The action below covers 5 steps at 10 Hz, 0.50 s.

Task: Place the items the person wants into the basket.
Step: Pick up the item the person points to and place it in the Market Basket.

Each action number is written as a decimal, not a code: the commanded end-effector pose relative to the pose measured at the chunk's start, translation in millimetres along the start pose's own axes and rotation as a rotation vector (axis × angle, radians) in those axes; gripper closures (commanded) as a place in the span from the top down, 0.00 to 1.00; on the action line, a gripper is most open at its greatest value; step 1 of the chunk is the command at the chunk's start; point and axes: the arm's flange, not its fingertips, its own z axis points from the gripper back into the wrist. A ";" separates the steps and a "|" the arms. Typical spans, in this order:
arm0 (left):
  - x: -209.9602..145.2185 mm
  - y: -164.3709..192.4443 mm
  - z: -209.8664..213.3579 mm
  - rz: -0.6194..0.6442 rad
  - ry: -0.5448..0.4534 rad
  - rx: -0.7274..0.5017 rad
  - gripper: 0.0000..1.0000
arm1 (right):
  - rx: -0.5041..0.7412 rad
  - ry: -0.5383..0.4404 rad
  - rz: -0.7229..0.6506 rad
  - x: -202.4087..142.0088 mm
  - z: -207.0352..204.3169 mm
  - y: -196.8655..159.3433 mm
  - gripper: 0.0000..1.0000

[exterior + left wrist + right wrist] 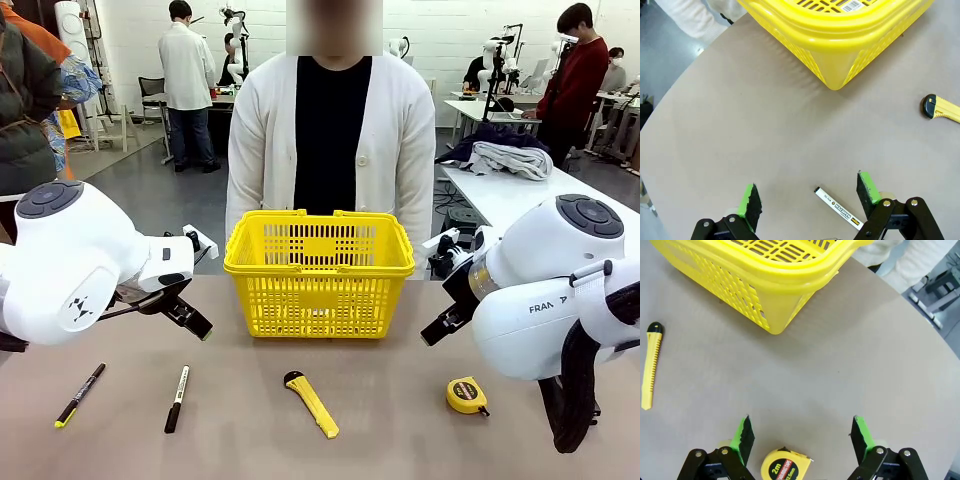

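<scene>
Tabletop point(765, 125), utility knife point(942, 107) well apart from spread left hand point(810, 192)

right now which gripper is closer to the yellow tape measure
Right. The right gripper hangs open close above the tape measure; the left gripper is on the far side of the utility knife, above the black marker.

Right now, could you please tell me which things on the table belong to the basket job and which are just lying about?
Belonging to the job, as far as I can judge:
yellow basket
black pen with yellow tip
yellow utility knife

Probably just lying about:
black marker with white barrel
yellow tape measure
</scene>
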 end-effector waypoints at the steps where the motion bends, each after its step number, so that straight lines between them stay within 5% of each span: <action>1: 0.0 0.0 0.0 0.000 0.000 0.000 1.00 | -0.005 -0.024 0.035 2.8 28.0 3.6 1.00; 5: 26.3 -0.1 128.7 -0.021 0.031 -0.027 1.00 | -0.130 -0.009 -0.005 25.5 172.4 7.7 1.00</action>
